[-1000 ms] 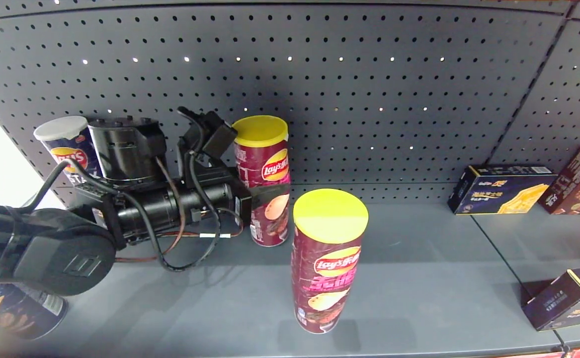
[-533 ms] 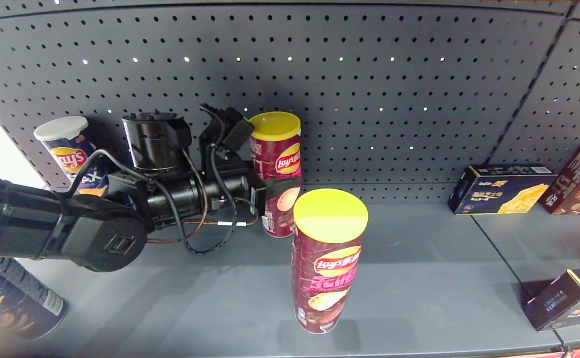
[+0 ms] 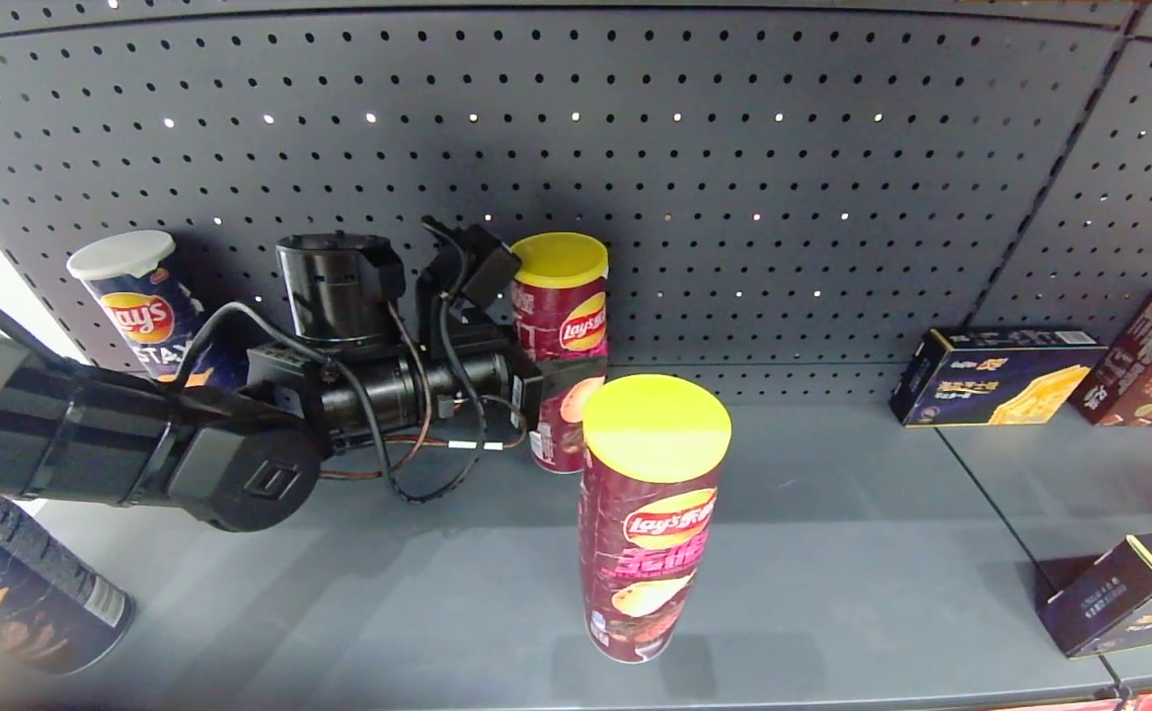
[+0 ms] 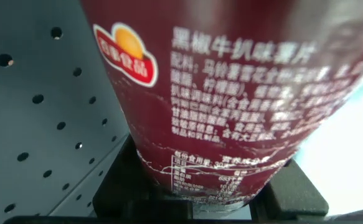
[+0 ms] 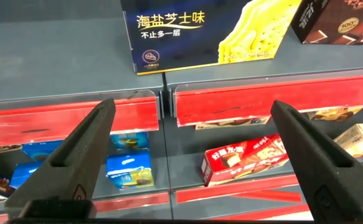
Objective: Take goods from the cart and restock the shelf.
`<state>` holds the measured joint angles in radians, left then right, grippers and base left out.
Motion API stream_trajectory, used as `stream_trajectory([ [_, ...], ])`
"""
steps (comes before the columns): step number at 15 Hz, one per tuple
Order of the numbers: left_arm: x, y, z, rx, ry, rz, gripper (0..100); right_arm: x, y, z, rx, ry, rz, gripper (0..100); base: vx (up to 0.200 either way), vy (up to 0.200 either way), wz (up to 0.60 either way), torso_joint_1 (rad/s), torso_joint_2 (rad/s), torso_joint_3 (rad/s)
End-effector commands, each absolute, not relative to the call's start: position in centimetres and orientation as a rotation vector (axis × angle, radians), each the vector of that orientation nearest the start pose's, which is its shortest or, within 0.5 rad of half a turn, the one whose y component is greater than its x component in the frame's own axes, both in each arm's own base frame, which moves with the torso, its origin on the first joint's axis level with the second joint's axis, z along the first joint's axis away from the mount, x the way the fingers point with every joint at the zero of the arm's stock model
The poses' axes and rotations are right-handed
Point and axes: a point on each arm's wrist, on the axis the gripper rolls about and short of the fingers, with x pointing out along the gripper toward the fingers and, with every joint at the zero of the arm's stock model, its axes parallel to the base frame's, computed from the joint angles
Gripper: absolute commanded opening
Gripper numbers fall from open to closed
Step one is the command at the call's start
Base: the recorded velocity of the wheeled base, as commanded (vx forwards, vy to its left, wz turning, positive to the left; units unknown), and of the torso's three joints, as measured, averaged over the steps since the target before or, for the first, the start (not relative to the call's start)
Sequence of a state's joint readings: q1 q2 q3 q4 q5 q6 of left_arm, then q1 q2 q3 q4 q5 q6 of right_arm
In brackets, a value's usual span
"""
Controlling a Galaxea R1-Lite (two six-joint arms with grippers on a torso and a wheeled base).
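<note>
Restocking is at the set-down step, as I judge it. The shelf [image 3: 832,553], backed by pegboard [image 3: 733,148], takes the stock. Landmark is the front can [image 3: 650,523], upright, yellow lid on. Left gripper [image 3: 568,393] lies just left of and behind the front can and is clamped on the held can [image 3: 561,316], fingers [image 4: 122,186] pressing its lower body from both sides. The held can stands upright just behind the front can, a little to its left, close to the pegboard. Base on the shelf or just above it: cannot tell. Next move, judged: seat the base flat, spread the jaws only enough to free the can, then back out to the left without brushing the front can, which stands near that path. Right gripper [image 5: 193,155]: jaws wide, nothing between, facing red rails [image 5: 231,102] and boxed goods. Containers: dark can [image 3: 13,592] far left of the front can, at the shelf's front. White-lid can [image 3: 136,296] far left of and behind it, by the pegboard. All four cans are lidded, contents hidden. Blue box [image 3: 995,375] lies right of and behind the front can, brown box [image 3: 1143,355] farther right. Second blue box [image 3: 1128,592] is far right, about level with the front can. All boxes are closed, contents unseen.
</note>
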<state>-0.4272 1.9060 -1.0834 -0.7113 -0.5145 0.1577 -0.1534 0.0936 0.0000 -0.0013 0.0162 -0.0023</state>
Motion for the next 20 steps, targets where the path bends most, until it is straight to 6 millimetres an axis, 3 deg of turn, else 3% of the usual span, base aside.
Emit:
stream_trajectory([
  [1, 33.8, -16.6, 19.3, 0.139, 0.045, -0.948, 0, -1.5, 0.3, 7.7, 0.005, 0.094, -0.136, 100, 0.000, 0.000, 0.00, 0.000, 0.00, 0.000],
  [9, 34.3, -17.4, 18.2, 0.143, 0.067, -0.959, 0, -1.5, 0.3, 7.7, 0.005, 0.094, -0.136, 100, 0.000, 0.000, 0.00, 0.000, 0.00, 0.000],
  [10, 34.3, -17.4, 18.1, 0.145, 0.069, -0.959, 100, -1.5, 0.3, 7.7, 0.005, 0.094, -0.136, 100, 0.000, 0.000, 0.00, 0.000, 0.00, 0.000],
  [13, 34.1, -17.2, 17.9, 0.143, 0.076, -0.953, 100, -1.5, 0.3, 7.7, 0.005, 0.094, -0.136, 100, 0.000, 0.000, 0.00, 0.000, 0.00, 0.000],
  [20, 30.4, -14.4, 18.5, 0.149, 0.070, -0.865, 100, -1.5, 0.3, 7.7, 0.005, 0.094, -0.136, 100, 0.000, 0.000, 0.00, 0.000, 0.00, 0.000],
])
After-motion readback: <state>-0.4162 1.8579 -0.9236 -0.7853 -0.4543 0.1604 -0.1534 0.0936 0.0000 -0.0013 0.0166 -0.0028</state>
